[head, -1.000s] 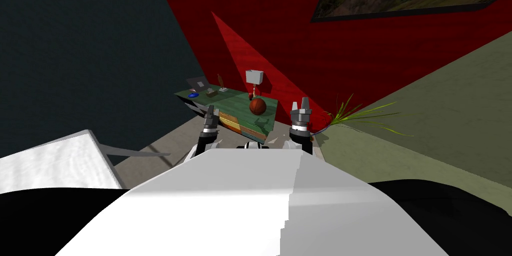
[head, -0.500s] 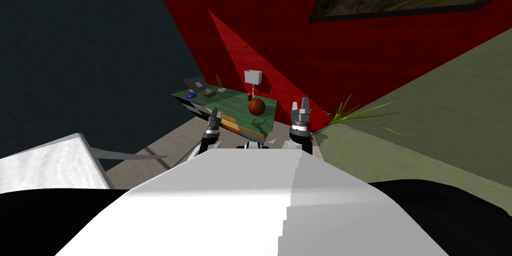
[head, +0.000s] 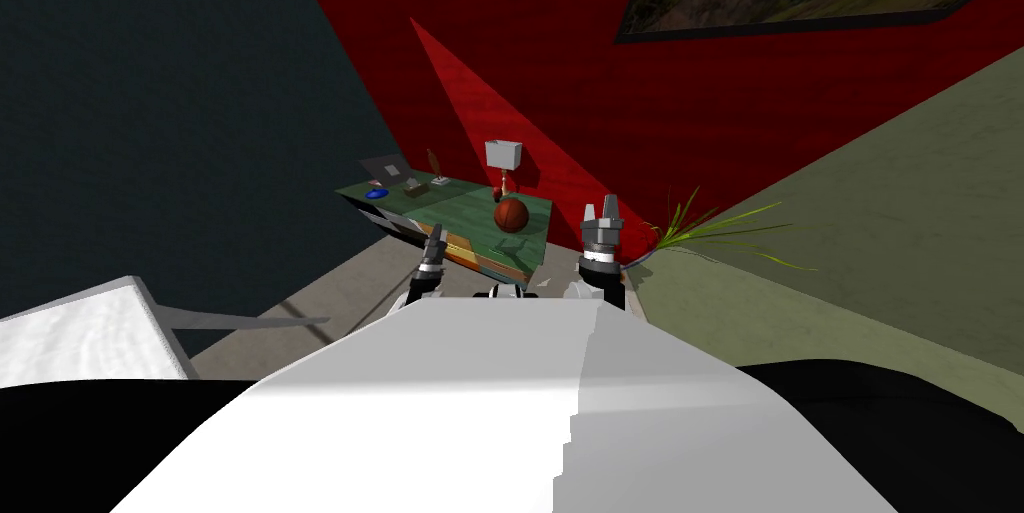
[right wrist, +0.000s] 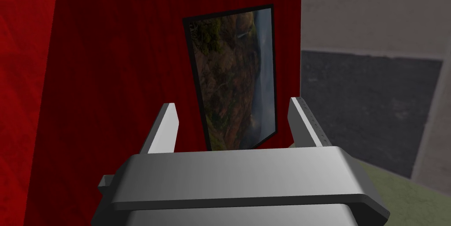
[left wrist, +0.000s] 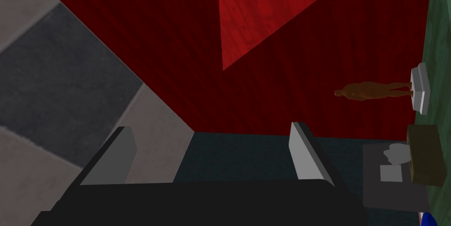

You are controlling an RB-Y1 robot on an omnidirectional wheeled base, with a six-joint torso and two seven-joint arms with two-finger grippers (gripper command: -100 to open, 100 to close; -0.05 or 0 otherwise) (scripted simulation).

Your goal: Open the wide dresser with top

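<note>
The wide dresser (head: 455,209) sits in the middle of the head view against the red wall (head: 600,87). Its green top runs long from centre left down toward centre right, and its striped drawer fronts (head: 465,253) face the lower left of the frame. The left gripper (head: 436,233) shows just below centre, overlapping those drawer fronts. I cannot tell whether it touches them. Its fingers (left wrist: 304,153) stand wide apart with nothing between them. In the left wrist view the green top lies off at the right edge, so I judge the hand is aimed past the dresser's end rather than squarely at a drawer. The right gripper (head: 603,207) is raised right of centre, beside the dresser's near end, spread wide and empty. The left arm looks the nearer to the drawers, and the reach runs up and slightly right from it. On the top stand a brown ball (head: 511,215), a small lamp (head: 505,157) and a brown figurine (left wrist: 370,90).
</note>
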